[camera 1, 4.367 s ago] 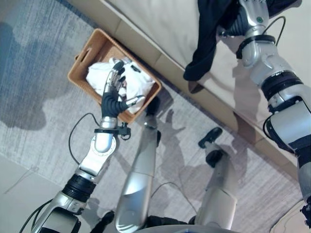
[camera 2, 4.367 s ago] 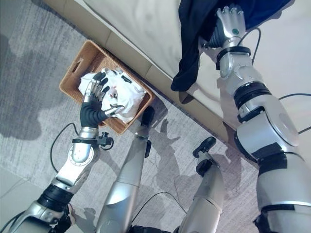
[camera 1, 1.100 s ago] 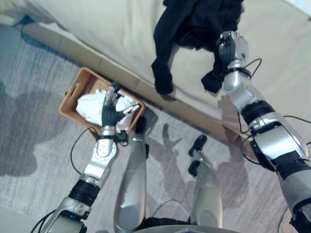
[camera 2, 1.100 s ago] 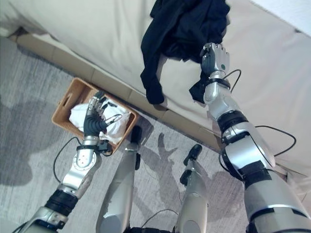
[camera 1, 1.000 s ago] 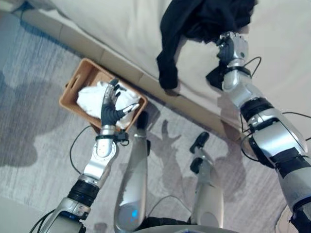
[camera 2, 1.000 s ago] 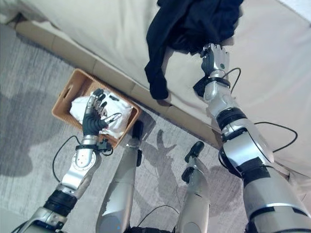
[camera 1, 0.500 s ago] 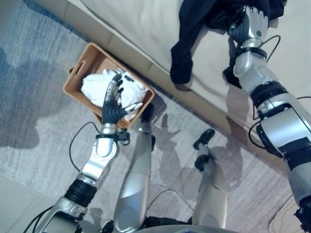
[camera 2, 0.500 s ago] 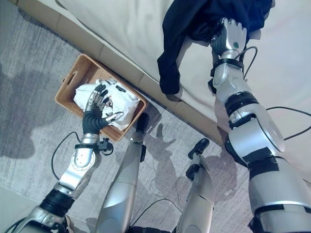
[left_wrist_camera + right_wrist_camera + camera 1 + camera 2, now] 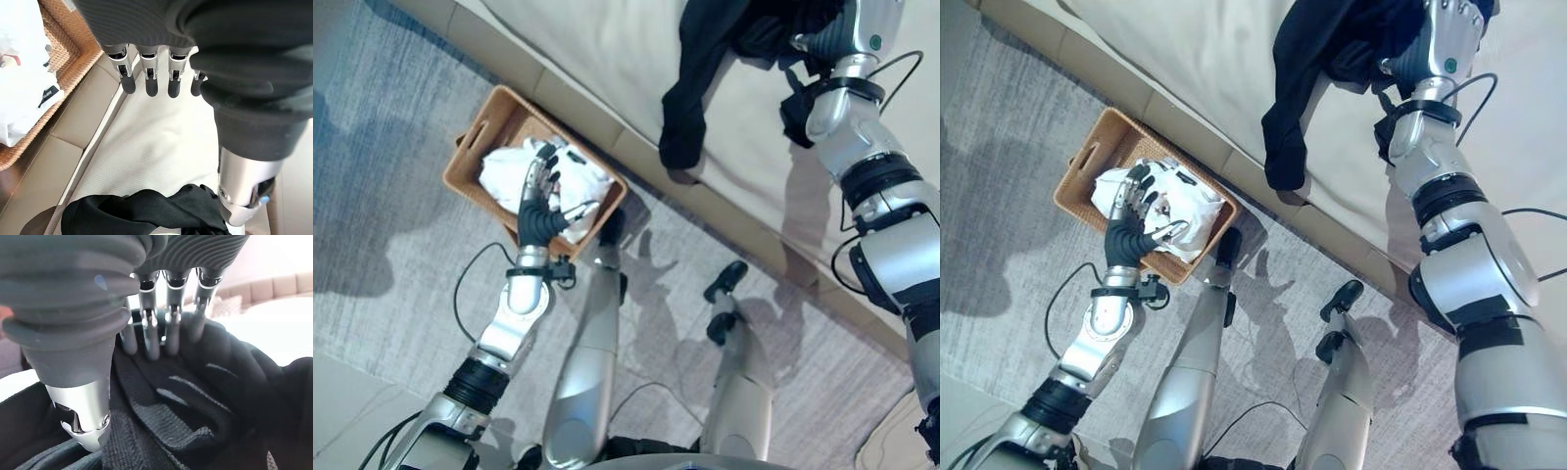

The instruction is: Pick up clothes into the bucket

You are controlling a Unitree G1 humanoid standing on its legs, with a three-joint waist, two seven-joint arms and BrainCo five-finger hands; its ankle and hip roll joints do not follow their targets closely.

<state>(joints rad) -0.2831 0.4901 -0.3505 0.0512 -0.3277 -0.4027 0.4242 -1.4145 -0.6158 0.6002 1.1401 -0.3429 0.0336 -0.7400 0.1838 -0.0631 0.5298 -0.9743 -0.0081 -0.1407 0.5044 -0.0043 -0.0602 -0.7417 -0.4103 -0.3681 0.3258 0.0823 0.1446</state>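
We are looking down on a beige sofa point(image 9: 607, 59) beside a grey rug point(image 9: 391, 245). Our right hand point(image 9: 1440, 34) reaches onto the seat cushion and has its fingers point(image 9: 146, 333) spread open at a black garment point(image 9: 1332, 49), not yet gripping its bunched folds; one dark sleeve or leg hangs over the sofa's front edge. We judge the hand is meant to lift this piece clear of the cushion and carry it to the container. That container is a woven wicker basket point(image 9: 475, 162) on the rug just beside the sofa base, well apart from the black garment. A white garment point(image 9: 1185, 211) already lies inside it. Our left hand point(image 9: 540, 201) hovers above the basket with fingers point(image 9: 149, 73) straight and relaxed, holding nothing, perhaps ready to receive or tuck cloth in. The trailing cloth may drag along the sofa edge on the way across, and the white pile leaves less room inside.
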